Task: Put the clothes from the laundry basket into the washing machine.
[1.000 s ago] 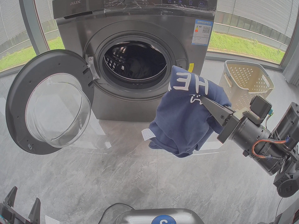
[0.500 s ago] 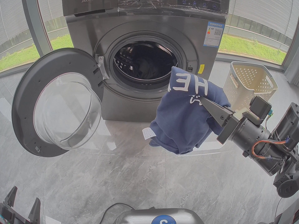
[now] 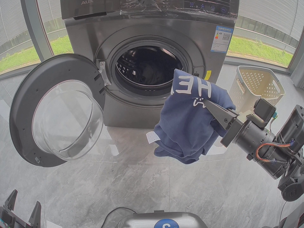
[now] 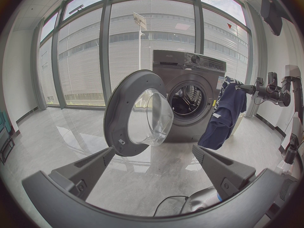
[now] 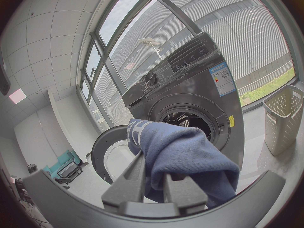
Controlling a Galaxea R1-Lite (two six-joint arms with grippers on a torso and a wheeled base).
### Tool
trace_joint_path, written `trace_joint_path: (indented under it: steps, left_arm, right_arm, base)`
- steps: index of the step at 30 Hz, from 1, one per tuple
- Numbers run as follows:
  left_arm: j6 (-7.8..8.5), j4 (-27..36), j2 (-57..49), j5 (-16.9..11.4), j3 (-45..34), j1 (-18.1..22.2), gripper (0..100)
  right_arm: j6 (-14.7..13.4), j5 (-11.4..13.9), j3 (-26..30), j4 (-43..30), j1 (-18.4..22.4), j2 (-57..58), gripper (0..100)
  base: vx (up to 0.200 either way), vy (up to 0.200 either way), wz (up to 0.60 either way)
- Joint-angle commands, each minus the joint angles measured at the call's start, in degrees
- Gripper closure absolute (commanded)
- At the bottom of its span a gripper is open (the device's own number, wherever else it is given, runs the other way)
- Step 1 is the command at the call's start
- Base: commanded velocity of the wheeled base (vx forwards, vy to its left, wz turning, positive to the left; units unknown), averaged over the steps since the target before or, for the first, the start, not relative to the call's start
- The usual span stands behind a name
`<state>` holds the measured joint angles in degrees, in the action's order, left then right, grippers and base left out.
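Navy-blue and airborne: the garment (image 3: 186, 124) hangs from the right hand (image 3: 207, 102), clamped tight on a bunch of cloth!
It drapes in loose folds from those pinched fingers, well off the floor (image 3: 126, 181), right in front of the washing machine (image 3: 152, 26) and just to the right of its open drum (image 3: 148, 70), with white lettering on top. The round door (image 3: 53, 111) is swung wide to the left. The cream laundry basket (image 3: 256, 83) stands on the floor beside the machine's right side, behind the garment. Low on the left, the left hand (image 4: 152, 151) sits with its fingers spread wide — nothing between them.
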<state>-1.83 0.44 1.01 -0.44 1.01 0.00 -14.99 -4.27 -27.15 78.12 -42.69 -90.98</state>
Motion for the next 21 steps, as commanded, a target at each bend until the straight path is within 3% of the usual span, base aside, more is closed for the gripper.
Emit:
trace_joint_path:
  steps: [1, 5, 6, 19, 21]
  left_arm:
    - [0.25, 0.0, -0.48, 0.0, -0.66, 0.0, 0]
    - [0.77, -0.26, -0.57, 0.35, -0.92, 0.09, 0]
    - [2.62, -0.18, -0.66, 0.35, -0.92, 0.18, 0]
    - [2.36, -0.26, -0.66, -0.44, -0.92, 0.09, 0]
    - [3.41, -0.61, -1.01, -0.97, -0.92, 0.18, 0]
  right_arm:
    - [-0.03, 0.05, 0.34, 0.02, -0.11, -0.16, 100]
    - [-0.03, 0.05, 0.61, 0.02, -0.37, -0.43, 100]
    - [-0.12, -0.04, -0.36, 0.11, -0.37, -1.48, 100]
    - [-0.3, -0.92, -7.92, 1.51, -2.04, -13.17, 100]
    - [-0.39, -1.18, -9.85, 2.83, -3.45, -15.9, 100]
  base:
    - [0.0, 0.0, 0.0]
    - [0.0, 0.0, 0.0]
    - [0.0, 0.0, 0.0]
    - [0.0, 0.0, 0.0]
    - [0.0, 0.0, 0.0]
